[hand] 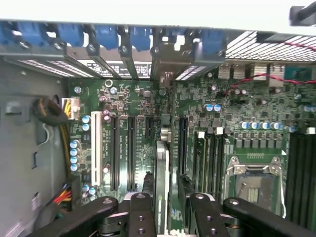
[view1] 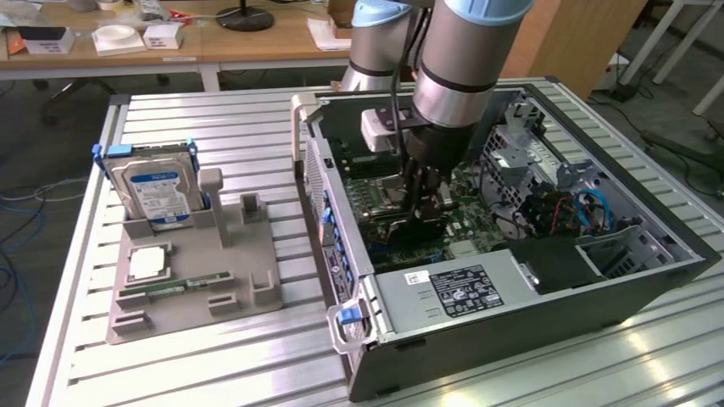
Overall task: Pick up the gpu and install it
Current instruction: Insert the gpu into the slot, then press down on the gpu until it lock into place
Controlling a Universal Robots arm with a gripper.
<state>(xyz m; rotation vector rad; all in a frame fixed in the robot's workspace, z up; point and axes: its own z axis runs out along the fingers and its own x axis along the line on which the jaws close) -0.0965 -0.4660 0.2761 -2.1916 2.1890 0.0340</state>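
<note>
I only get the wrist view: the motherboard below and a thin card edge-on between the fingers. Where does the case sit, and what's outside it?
Observer: The computer case lies open on its side on a slatted metal table. The gripper reaches down into it, holding the gpu.
Operator: Anything beside the case?
Observer: A gray parts tray sits toward the exterior view's left, with a blue-labelled hard drive standing upright in it.
Operator: Other parts there?
Observer: A green memory stick lies flat on the tray, near a processor chip.
</note>
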